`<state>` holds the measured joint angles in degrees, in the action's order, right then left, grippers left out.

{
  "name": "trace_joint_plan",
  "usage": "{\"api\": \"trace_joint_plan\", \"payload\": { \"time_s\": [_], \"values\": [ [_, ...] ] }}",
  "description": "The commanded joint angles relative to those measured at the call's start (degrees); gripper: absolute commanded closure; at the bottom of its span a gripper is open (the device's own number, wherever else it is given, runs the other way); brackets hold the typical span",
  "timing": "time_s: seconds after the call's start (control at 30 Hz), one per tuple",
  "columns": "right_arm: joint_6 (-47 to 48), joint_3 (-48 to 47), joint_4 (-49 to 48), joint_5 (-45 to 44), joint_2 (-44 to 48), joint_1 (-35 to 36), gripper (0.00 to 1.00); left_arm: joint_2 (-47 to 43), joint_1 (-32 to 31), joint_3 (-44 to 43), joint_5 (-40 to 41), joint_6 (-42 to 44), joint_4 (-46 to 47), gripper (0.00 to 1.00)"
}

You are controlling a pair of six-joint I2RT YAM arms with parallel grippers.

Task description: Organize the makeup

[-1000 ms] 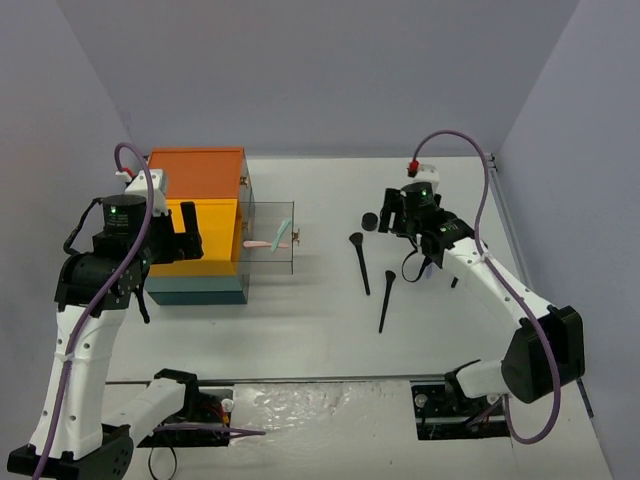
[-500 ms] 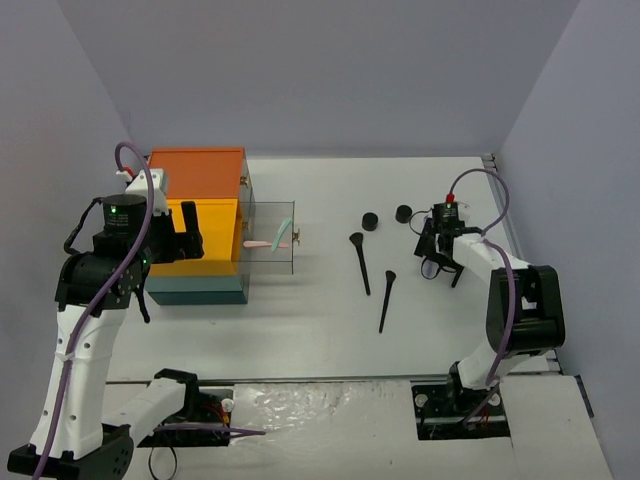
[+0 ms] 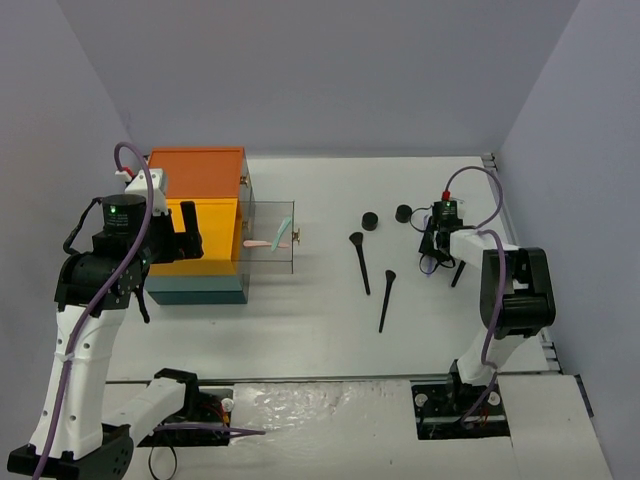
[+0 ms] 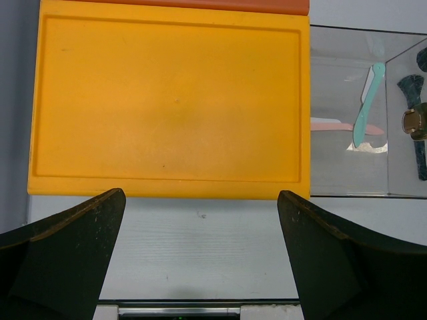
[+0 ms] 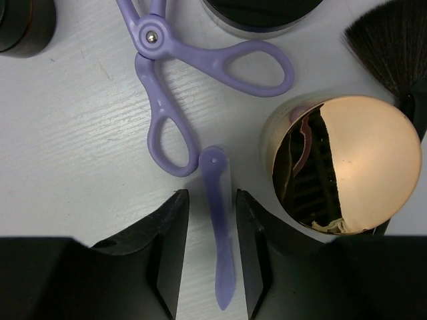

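As its jaws close, right end effector (image 5: 211, 199) straddles lilac stick (image 5: 221, 257).

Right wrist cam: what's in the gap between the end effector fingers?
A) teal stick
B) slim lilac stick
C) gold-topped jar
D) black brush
B: the slim lilac stick lies lengthwise in the gap of the closing right end effector. The gold-topped jar sits off to one side, and the brush is up in the frame's corner.
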<state>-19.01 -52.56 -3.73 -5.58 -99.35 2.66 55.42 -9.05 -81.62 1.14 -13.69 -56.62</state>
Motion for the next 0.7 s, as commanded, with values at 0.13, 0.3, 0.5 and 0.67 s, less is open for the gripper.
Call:
{"api": "trace_joint_plan", "payload": {
  "time_s": [0.13, 0.3, 0.5, 0.67],
  "values": [
    [-0.2, 2.2, 1.2, 4.1, 3.7, 1.7, 0.93, 0.0, -0.4, -2.2, 0.6, -0.2, 2.6, 0.03],
    [0.2, 0.0, 6.5, 0.4, 11.1, 8.0, 1.00, 0.8, -0.4, -2.8, 0.1, -0.2, 2.8, 0.03],
    [3.8, -11.2, 9.8, 1.2, 20.8, 16.0, 1.00, 1.4, -0.4, -3.6, -0.1, -0.1, 2.9, 0.03],
    [11.0, -25.7, 9.7, 10.0, 20.8, 25.5, 1.00, 1.4, -0.4, -3.6, -0.4, -0.2, 2.9, 0.03]
  ]
}}
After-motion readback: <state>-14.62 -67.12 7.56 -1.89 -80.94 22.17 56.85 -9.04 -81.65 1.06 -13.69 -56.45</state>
